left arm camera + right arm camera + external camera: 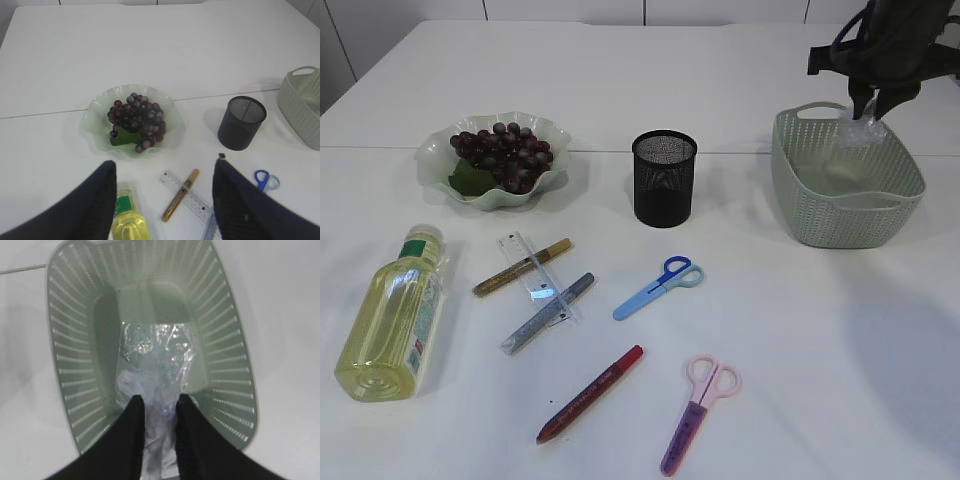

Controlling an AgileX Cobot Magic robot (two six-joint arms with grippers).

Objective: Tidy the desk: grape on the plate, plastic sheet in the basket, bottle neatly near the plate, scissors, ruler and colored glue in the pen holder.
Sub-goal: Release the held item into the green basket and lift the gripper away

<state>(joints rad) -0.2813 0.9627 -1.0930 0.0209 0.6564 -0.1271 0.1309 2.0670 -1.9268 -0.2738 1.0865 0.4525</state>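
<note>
My right gripper (pixel 872 108) hangs over the green basket (pixel 840 220), shut on the clear plastic sheet (pixel 155 360), which dangles into the basket (pixel 75 365) between the fingers (pixel 135 425). My left gripper (pixel 165 175) is open above the bottle (pixel 130 220), ruler (pixel 192 200) and gold glue (pixel 180 195), holding nothing. Grapes (pixel 503 155) lie on the plate (pixel 555 135). The bottle (pixel 392 315) lies on its side at the left. Blue scissors (pixel 658 288), pink scissors (pixel 700 410), silver glue (pixel 548 312) and red glue (pixel 590 393) lie on the table before the black pen holder (pixel 664 178).
The left arm does not show in the exterior view. Bare white table spreads at the front right, between the pink scissors and the basket, and behind the plate.
</note>
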